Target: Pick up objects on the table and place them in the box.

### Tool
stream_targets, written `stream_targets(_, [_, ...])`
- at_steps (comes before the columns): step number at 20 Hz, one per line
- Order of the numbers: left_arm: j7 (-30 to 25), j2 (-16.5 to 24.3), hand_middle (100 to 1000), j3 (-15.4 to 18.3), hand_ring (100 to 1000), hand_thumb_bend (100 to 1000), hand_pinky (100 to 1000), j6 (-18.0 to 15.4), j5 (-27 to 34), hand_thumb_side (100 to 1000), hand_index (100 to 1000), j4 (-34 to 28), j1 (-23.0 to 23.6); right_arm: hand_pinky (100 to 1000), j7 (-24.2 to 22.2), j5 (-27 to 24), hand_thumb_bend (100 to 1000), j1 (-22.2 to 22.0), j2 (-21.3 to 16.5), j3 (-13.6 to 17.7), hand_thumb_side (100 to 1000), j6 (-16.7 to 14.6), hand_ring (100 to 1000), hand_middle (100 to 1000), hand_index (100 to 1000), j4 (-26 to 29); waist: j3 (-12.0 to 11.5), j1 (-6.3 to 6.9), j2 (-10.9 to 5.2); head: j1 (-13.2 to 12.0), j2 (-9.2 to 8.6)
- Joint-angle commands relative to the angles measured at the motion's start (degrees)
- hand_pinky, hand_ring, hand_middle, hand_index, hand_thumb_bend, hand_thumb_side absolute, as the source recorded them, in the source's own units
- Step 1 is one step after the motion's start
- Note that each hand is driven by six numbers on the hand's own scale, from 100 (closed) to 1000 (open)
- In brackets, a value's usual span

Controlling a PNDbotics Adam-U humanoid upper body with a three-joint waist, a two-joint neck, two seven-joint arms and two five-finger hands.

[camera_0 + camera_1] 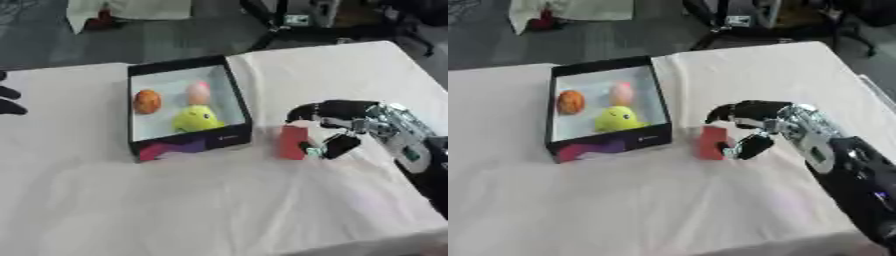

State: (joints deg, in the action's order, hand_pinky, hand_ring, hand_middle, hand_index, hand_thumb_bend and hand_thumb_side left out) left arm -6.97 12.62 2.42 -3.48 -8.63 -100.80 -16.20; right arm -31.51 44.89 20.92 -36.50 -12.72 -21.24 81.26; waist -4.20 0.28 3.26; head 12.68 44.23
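Red block (pixel 292 142) stands on the white table (pixel 219 200), just right of the box (pixel 188 102). Right hand (pixel 754 125) arches its open fingers over it, thumb beside it; left hand (pixel 9 100) only shows dark fingertips at the left edge, grip unclear.

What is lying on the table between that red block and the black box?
Nothing: only bare white cloth separates the red block from the box. The robot hand is open at the block's far side. The left eye view shows this.

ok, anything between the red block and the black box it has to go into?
Nothing visible. The red block stands on bare white cloth just right of the black box, with the right hand open over it. Only the box's right wall must be cleared.
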Motion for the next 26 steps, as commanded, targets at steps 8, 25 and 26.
stream_targets(8, [-0.1, 1.4, 560, 0.4, 520, 100, 649, 0.0, 0.1, 877, 798, -1.0, -0.6, 816, 4.1, -0.2, 100, 1.3, -1.5, 0.6, 280, 0.9, 767, 514, 892, 0.7, 0.2, -0.02, -0.35, 0.0, -0.11])
stream_targets(25, [-0.1, 1.4, 560, 0.5, 520, 100, 649, 0.0, 0.0, 877, 798, -1.1, -0.5, 858, -1.3, -8.7, 100, 5.7, -5.3, 0.3, 623, 0.3, 877, 885, 975, 6.9, -0.2, -0.36, -0.53, 0.2, -0.11])
stream_targets(26, [-0.1, 1.3, 560, 0.4, 520, 100, 649, -0.1, 0.0, 877, 798, -1.1, -0.6, 865, -3.0, -8.0, 100, 5.4, -5.0, 0.0, 578, -0.3, 893, 924, 984, 6.4, -0.3, -0.35, -0.53, 0.2, -0.11])
